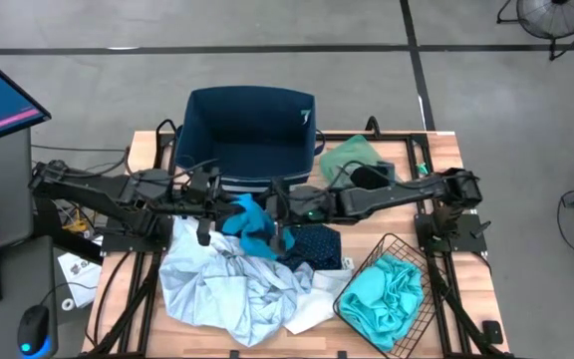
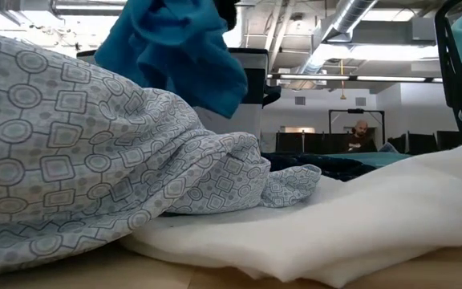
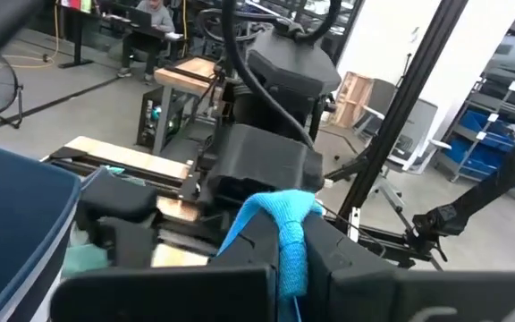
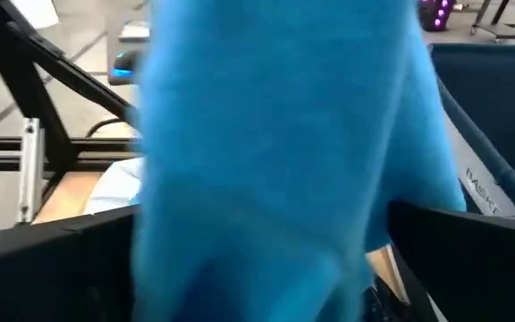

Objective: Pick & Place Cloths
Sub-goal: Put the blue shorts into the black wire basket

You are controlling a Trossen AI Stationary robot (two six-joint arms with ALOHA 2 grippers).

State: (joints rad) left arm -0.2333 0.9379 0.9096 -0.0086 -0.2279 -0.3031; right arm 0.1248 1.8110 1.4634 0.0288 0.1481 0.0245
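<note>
Above the counter (image 1: 444,150), just before the navy bin (image 1: 250,133), both grippers, left (image 1: 207,221) and right (image 1: 279,231), meet, the left with jaws closed on, the right with jaws open around, a blue cloth (image 1: 250,225) hanging over the pale patterned cloth (image 1: 229,284), near a basket (image 1: 422,299) holding a turquoise cloth (image 1: 387,291).

Materials and surface finish
Blue cloth (image 1: 250,221): soft matt knit. Patterned cloth (image 1: 217,279): thin printed weave. Basket (image 1: 414,261): black wire mesh. Tabletop (image 1: 466,259): pale smooth wood. Bin (image 1: 250,135): navy fabric.

Bright blue cloth (image 1: 251,225), geometric-print pale cloth (image 1: 222,284)
</note>
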